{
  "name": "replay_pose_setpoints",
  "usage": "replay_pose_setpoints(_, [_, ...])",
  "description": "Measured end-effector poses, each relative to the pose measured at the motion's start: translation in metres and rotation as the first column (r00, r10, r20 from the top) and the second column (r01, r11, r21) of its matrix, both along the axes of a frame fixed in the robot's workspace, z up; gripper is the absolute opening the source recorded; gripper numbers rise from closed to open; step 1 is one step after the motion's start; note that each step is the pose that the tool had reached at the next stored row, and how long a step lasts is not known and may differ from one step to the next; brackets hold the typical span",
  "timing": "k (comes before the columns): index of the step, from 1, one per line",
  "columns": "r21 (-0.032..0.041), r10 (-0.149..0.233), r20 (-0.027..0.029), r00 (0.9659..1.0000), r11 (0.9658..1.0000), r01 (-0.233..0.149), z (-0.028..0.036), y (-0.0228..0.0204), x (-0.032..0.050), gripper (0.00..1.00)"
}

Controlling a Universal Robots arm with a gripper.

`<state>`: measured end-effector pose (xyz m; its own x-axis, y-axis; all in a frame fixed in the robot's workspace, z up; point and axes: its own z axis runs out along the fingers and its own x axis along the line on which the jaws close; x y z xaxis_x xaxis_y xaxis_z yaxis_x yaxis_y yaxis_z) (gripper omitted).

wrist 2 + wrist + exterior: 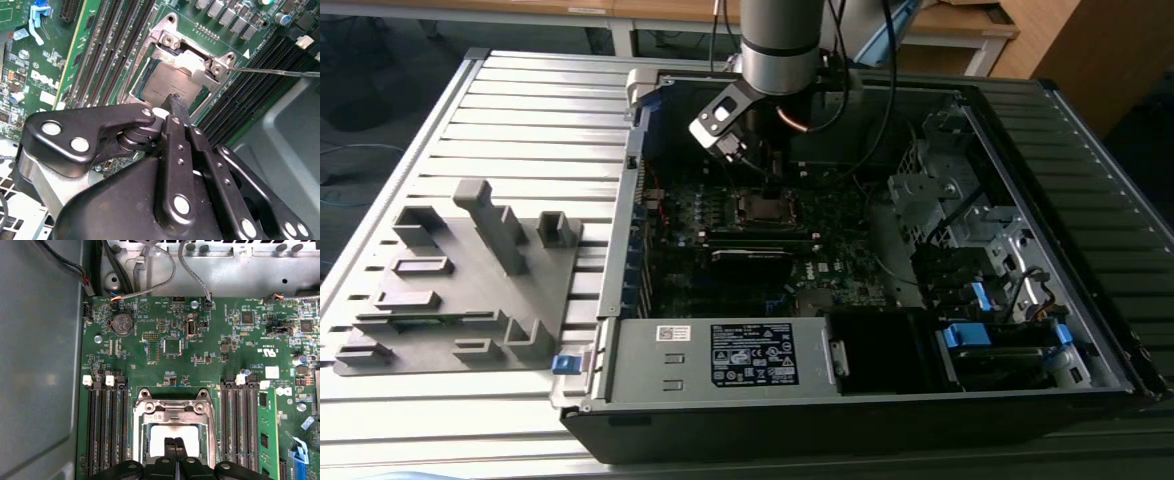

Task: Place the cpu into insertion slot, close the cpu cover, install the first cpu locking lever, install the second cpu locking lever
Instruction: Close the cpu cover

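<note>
Gripper: the gripper (174, 442) has its fingers pressed together, pinching nothing, with the tip down over the socket.
Cpu: the cpu (162, 85) is seated in the insertion slot (761, 207), at 12 o'clock from the power supply (754, 355) in the exterior view.
Cover: the cpu cover (172, 411) looks lowered around the chip.
Lever: one locking lever (280, 72) juts out free, unlatched.
Progress: placing is done and the cover seems closed. Both levers are left, I'd judge.

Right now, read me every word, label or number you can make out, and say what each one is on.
Black label on the silver box, exterior view: print too small to read.
White sticker beside it: too small.
White lettering on the green board, second wrist view: a maker's mark, not quoted.
White marks on the board, first wrist view: blurred.
</note>
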<state>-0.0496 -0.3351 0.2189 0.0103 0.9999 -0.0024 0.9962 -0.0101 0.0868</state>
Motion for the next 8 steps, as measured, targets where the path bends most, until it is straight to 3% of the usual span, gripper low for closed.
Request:
replay_pose_setpoints(4, [0.0000, 0.045, 0.0000, 0.9990, 0.9990, -0.045, -0.0002, 0.0000, 0.0000, 0.11])
replay_pose_setpoints(8, [0.0001, 0.117, 0.0000, 0.9931, 0.9931, -0.117, -0.0005, 0.0000, 0.0000, 0.11])
